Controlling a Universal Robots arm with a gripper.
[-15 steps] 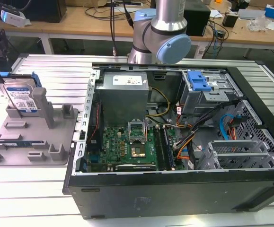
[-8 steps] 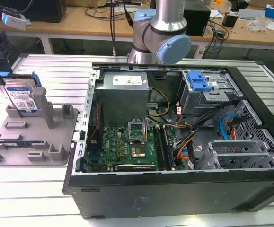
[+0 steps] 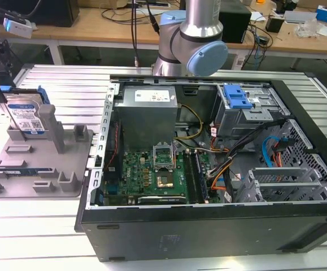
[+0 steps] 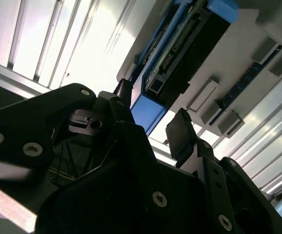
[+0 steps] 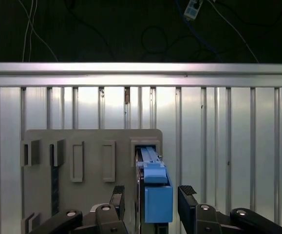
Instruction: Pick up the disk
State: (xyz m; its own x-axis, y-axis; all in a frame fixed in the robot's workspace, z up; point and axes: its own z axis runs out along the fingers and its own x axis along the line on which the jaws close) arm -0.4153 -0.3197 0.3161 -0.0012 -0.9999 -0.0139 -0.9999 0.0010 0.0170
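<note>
Ribbed aluminium surface (image 3: 56, 79), with wooden benches behind it. At the exterior view's left sits a grey fixture (image 3: 67, 164) with upright posts. The disk (image 3: 26, 116) stands on edge in a slot at the fixture's back corner, label facing out, blue frame along its edges. In both wrist views the claw (image 5: 153, 192) is over that slot, spread wide, one black fingertip (image 5: 118, 191) on each side of the disk's blue frame (image 5: 158, 200). Gaps show on both sides, so there is no contact. The second wrist view shows the same straddle, with the disk's dark underside (image 4: 184, 48) between the tips. Mid-scene, the arm's silver column (image 3: 200, 17) rises behind. An open computer case (image 3: 208, 226) fills the exterior view's right, green board (image 3: 152, 169) exposed and a blue bracket (image 3: 236, 97) in its drive bay.
</note>
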